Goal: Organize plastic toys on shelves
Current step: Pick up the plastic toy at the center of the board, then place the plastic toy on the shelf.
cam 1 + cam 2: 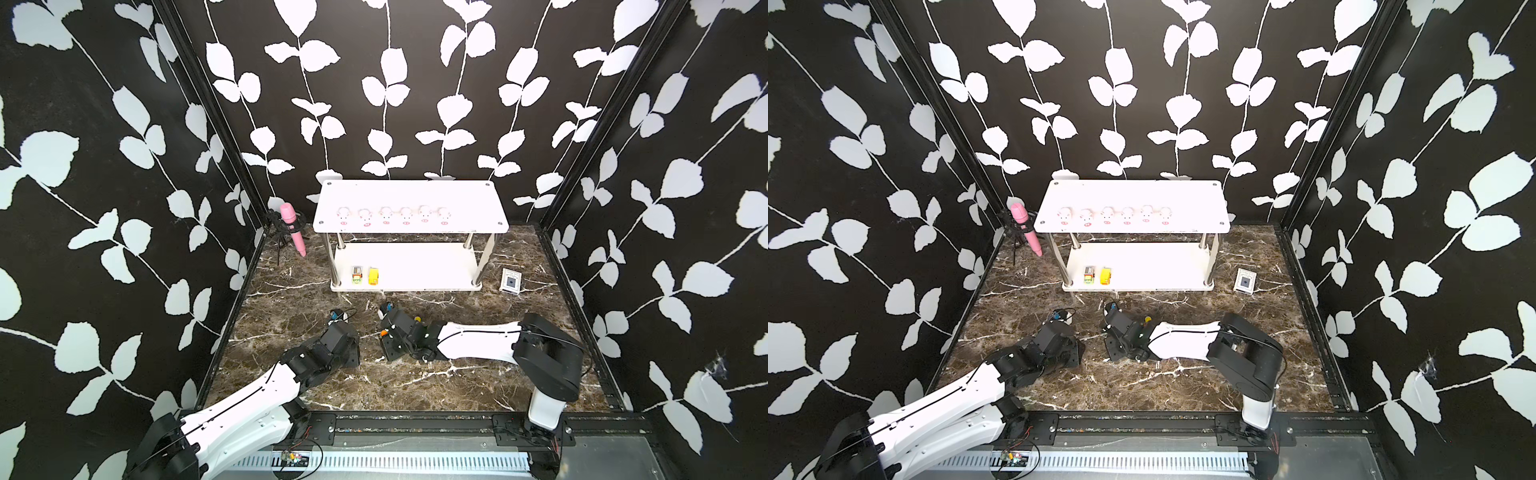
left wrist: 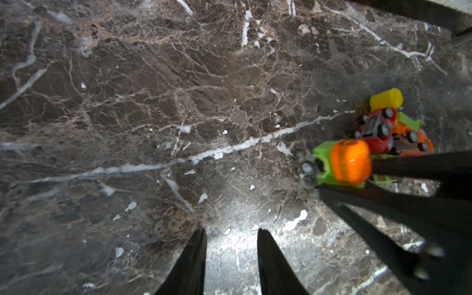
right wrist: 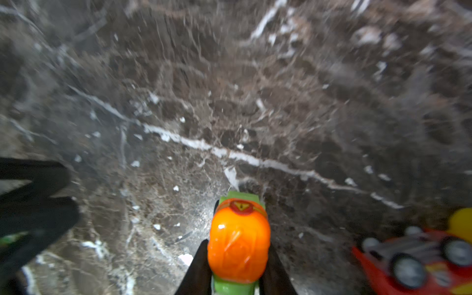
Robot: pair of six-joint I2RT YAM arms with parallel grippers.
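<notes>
Dark veined marble tabletop (image 1: 395,386) under leaf-print walls, with the shelves (image 1: 409,193) at the far middle: six pigs (image 1: 386,216) line the upper board (image 1: 461,199), and two vehicles (image 1: 374,275) sit at the left end of the lower board (image 1: 432,266). On the left, my left claw (image 2: 229,231) hangs released over bare marble, nothing between its fingers. Just right of it my right claw (image 3: 237,245) is clenched on a green-and-orange vehicle (image 2: 350,163), pads on its flanks, its long axis running out along my fingers. The free stretch of lower board lies straight beyond, toward the far side, so my right arm is the nearer one. Right again, a heap of vehicles (image 2: 388,127) lies tumbled; I cannot count them. From above, my right wrist hides the held toy, and whether its wheels touch marble I cannot tell.
</notes>
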